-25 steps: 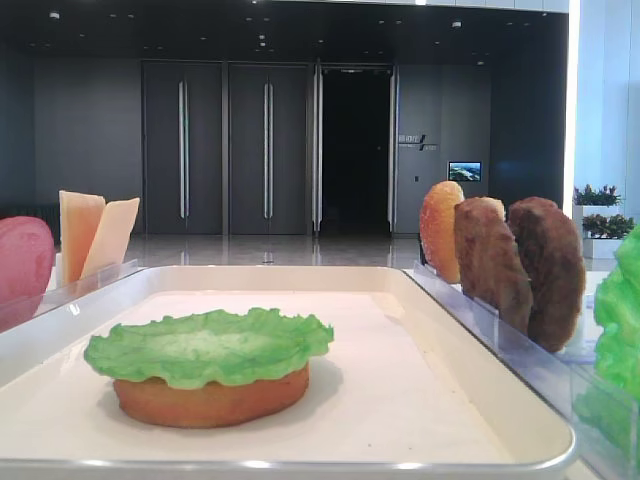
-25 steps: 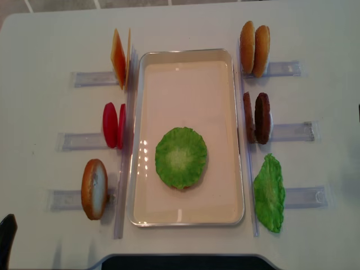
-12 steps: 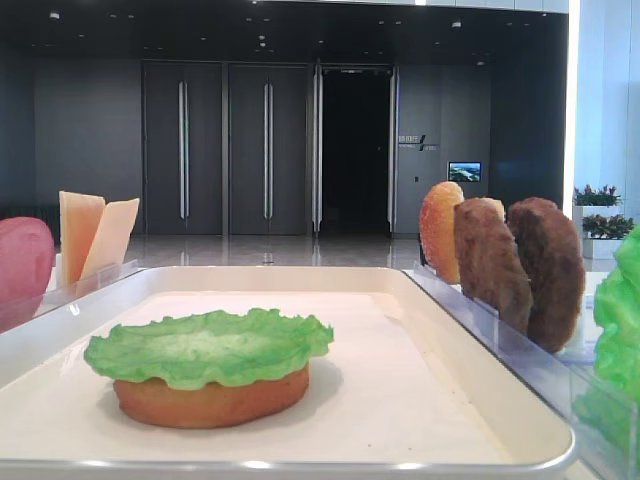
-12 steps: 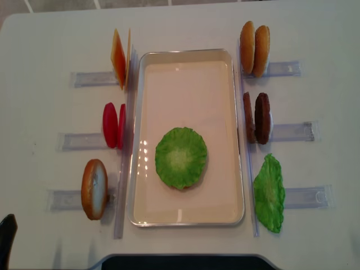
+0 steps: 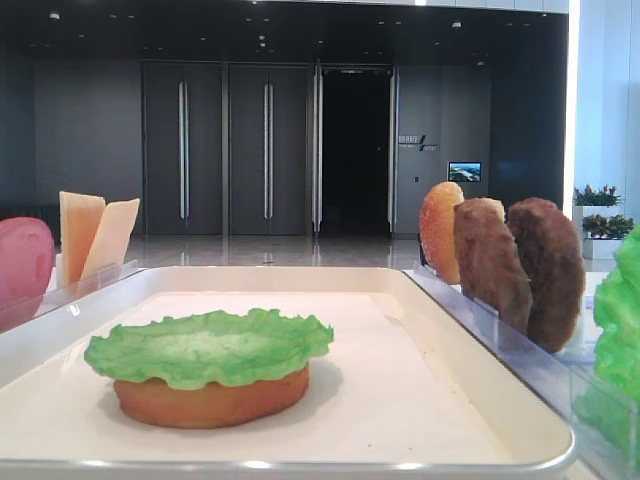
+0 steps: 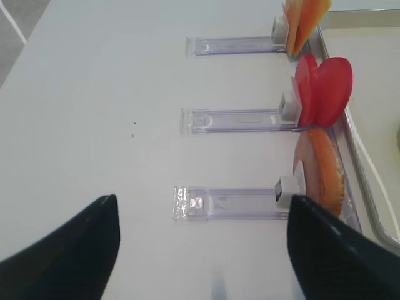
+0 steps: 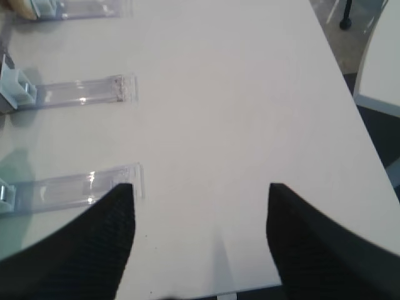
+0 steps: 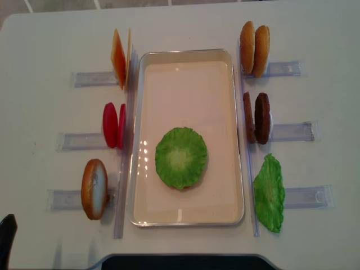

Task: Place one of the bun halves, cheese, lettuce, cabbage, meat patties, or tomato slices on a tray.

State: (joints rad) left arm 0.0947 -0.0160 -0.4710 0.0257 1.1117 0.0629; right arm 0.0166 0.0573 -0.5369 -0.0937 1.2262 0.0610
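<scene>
Nothing on table moved, right end effector (image 7: 197, 237) partly open, empty, above table (image 7: 237, 94)

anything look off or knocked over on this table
Nothing stands out. The ruffled green lettuce leaf lies flat over a round bun half on the cream-white rectangular tray. Cheese slices, red tomato slices and dark-brown meat patties all stand upright in their clear plastic racks.
</scene>
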